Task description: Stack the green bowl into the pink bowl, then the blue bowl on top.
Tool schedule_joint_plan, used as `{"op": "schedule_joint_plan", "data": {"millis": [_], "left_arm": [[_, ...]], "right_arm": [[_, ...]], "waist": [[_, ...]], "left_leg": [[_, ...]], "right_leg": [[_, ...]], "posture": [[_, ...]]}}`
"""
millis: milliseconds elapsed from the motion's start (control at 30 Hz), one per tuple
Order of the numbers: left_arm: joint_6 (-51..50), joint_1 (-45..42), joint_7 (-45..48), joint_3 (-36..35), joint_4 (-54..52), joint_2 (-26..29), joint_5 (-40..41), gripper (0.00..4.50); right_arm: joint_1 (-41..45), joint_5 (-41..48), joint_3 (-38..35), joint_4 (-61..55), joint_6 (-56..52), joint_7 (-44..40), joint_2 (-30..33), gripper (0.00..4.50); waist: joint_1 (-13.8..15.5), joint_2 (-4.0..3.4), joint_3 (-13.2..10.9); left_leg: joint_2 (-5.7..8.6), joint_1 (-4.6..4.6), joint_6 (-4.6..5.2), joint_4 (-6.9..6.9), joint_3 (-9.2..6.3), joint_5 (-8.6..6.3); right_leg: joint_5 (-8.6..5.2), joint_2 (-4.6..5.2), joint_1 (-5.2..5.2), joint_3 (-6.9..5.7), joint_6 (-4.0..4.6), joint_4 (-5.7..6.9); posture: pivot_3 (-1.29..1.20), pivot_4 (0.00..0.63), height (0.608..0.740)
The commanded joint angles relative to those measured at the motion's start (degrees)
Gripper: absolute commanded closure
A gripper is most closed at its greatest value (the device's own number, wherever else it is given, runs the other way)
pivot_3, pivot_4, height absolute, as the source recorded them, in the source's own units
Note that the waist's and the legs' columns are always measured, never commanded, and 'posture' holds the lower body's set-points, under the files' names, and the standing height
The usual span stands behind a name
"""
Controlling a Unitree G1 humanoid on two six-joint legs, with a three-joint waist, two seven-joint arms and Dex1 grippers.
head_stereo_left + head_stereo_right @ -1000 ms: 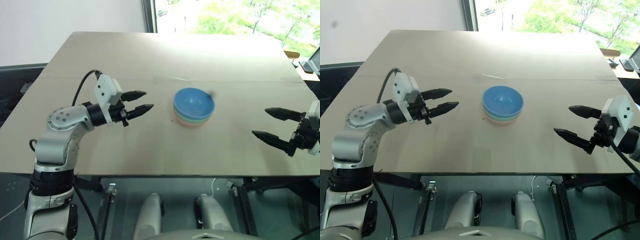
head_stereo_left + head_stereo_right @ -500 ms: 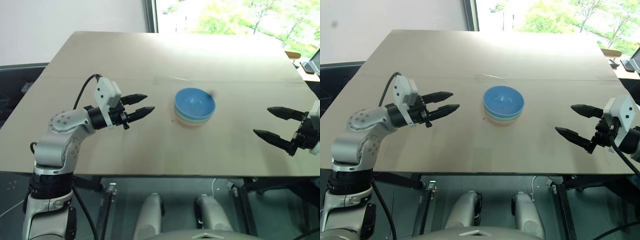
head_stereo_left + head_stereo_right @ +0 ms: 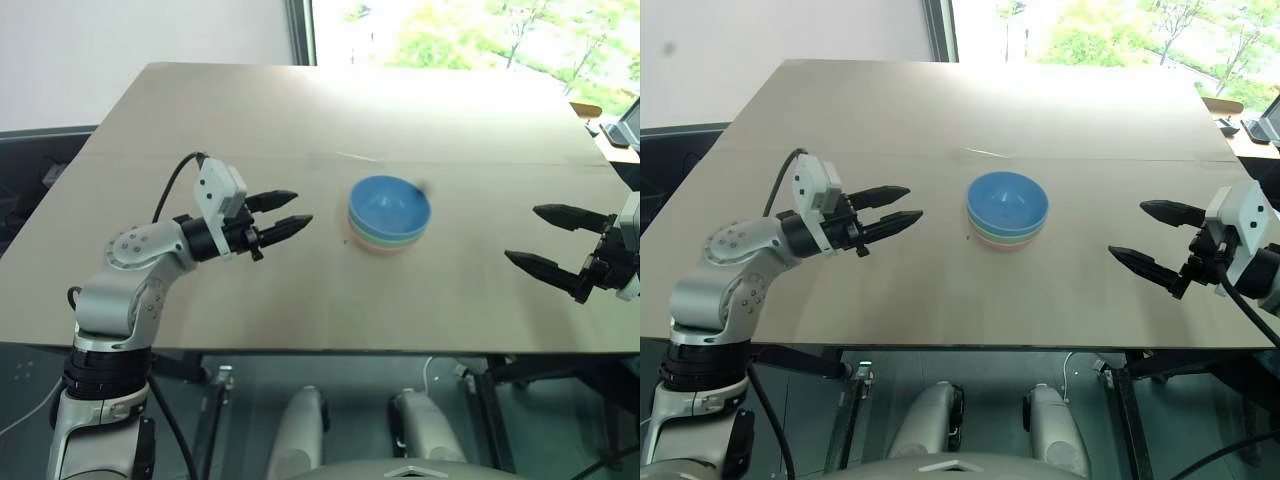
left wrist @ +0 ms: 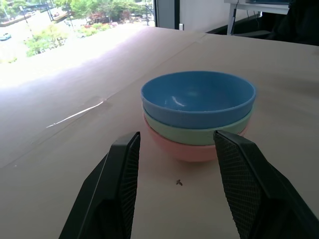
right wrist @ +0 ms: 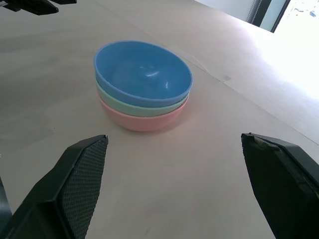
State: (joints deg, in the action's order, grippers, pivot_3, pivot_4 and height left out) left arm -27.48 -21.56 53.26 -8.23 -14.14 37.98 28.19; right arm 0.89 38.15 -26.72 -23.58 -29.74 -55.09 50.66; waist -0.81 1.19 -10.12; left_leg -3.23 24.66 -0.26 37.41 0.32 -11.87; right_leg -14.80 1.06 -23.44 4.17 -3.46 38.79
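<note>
**Bowls stacked, both arms standing off**

Since the earlier frame almost nothing has moved: the left gripper (image 3: 284,212) has edged slightly toward the stack, the right gripper (image 3: 1152,237) has barely shifted, and the bowls have stayed put.

Nearest, the two grippers hang above the table (image 3: 300,110) on either side of the stack, well apart from it. The left one has its fingers partly spread and holds nothing; the right one is spread wide, also empty.

Between them, near the middle of the table, sits the stack: the pink bowl (image 4: 185,148) at the bottom on the tabletop, the green bowl (image 4: 199,133) nested in it, the blue bowl (image 4: 198,97) on top. The order looks complete.

The bowls look like light, stiff, smooth plastic, likely slippery. A grip across the rim wall seems best; a sideways push would probably slide the whole stack.

A tiny dark speck (image 4: 178,182) lies on the table just before the stack. Nothing stands in the way. At the far right, beyond the table's edge, some small objects (image 3: 618,128) I cannot identify.
</note>
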Motion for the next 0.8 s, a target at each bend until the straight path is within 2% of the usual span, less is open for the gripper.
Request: {"op": "schedule_joint_plan", "data": {"millis": [33, 233, 500, 800], "left_arm": [[1.9, -0.6, -0.4, 0.8, -1.3, -0.2, -0.3, 2.02], [2.7, -0.5, 0.2, 1.7, -0.1, -0.7, -0.3, 2.02], [6.5, -5.6, 1.8, 4.3, 4.5, -1.0, -2.6, 2.02], [7.3, -4.3, 1.5, 4.1, 3.6, -1.7, -2.4, 2.02]], "right_arm": [[0.3, -0.1, -0.6, -0.8, 1.2, 0.5, -0.1, 0.0], [-0.5, -1.0, 0.0, -1.0, 2.2, 0.9, -0.8, 0.0], [0.5, -2.1, 1.4, -0.4, 3.5, 1.3, -1.5, 0.0], [1.4, -1.6, 1.7, 0.5, 3.2, 1.1, -1.1, 0.0]], "waist": [[0.0, 0.0, 0.0], [-0.1, 0.0, 0.0], [0.0, 0.0, 0.0], [0.0, 0.0, 0.0]], "left_leg": [[0.0, 0.0, 0.0, 0.0, 0.0, 0.0], [0.0, 0.01, 0.0, 0.0, 0.0, 0.0], [0.01, 0.02, 0.0, 0.0, 0.0, 0.0], [0.0, 0.01, 0.0, -0.03, 0.02, 0.0]], "right_leg": [[0.0, 0.0, 0.0, 0.0, 0.0, 0.0], [0.0, 0.0, 0.0, 0.0, 0.0, -0.01], [0.0, 0.0, 0.0, 0.01, 0.0, -0.04], [0.0, -0.01, 0.0, 0.02, 0.0, -0.07]], "posture": [[0.0, 0.15, 0.74], [0.0, 0.15, 0.74], [0.0, 0.15, 0.74], [0.0, 0.15, 0.74]]}}
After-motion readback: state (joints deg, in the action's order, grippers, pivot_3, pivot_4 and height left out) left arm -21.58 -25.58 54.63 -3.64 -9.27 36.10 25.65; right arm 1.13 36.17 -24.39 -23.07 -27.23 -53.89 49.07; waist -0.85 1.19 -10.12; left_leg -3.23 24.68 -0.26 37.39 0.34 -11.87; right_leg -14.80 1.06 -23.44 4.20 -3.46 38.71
